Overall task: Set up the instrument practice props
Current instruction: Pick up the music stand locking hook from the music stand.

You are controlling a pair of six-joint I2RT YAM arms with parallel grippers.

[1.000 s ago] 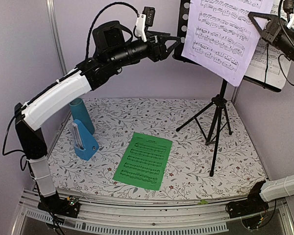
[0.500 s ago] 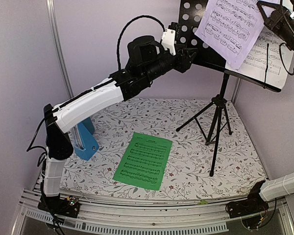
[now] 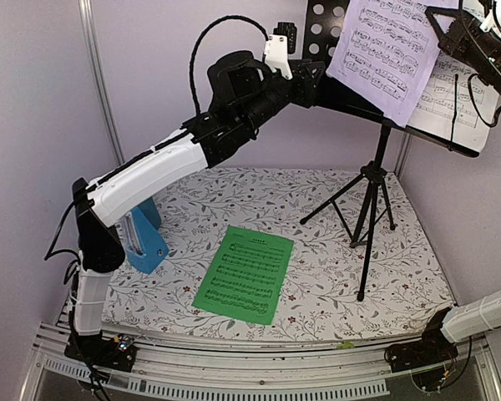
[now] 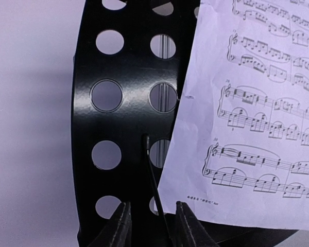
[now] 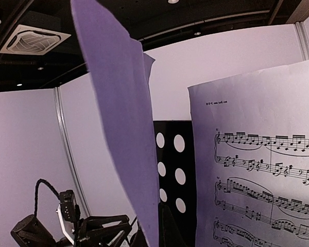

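Left gripper (image 4: 154, 229) is up at the bottom left of the stand's (image 3: 372, 173) perforated desk (image 4: 134, 126). Fingers are a little apart, one on each side of a thin black wire (image 4: 153, 180) that rises up the desk face. The wire touches neither finger, so nothing is pinched. The desk face fills my left wrist view, right in front of the tips.

Right gripper (image 3: 445, 21) is high on the right, jaws pressed together on the upper right edge of a white page (image 3: 392, 50). The page hangs tilted in front of the desk and covers its middle. Its lower left corner is just right of my left fingers. In the right wrist view it runs edge-on down the centre; my own finger tips show at the bottom centre.

A second white page (image 3: 451, 92) sits on the desk's right side, behind the held one.

The green page (image 3: 244, 273) lies flat on the floral mat (image 3: 317, 209), well below both grippers. The metronome (image 3: 144, 242) stands at the mat's left edge, under my left arm, near the green page but apart from it.
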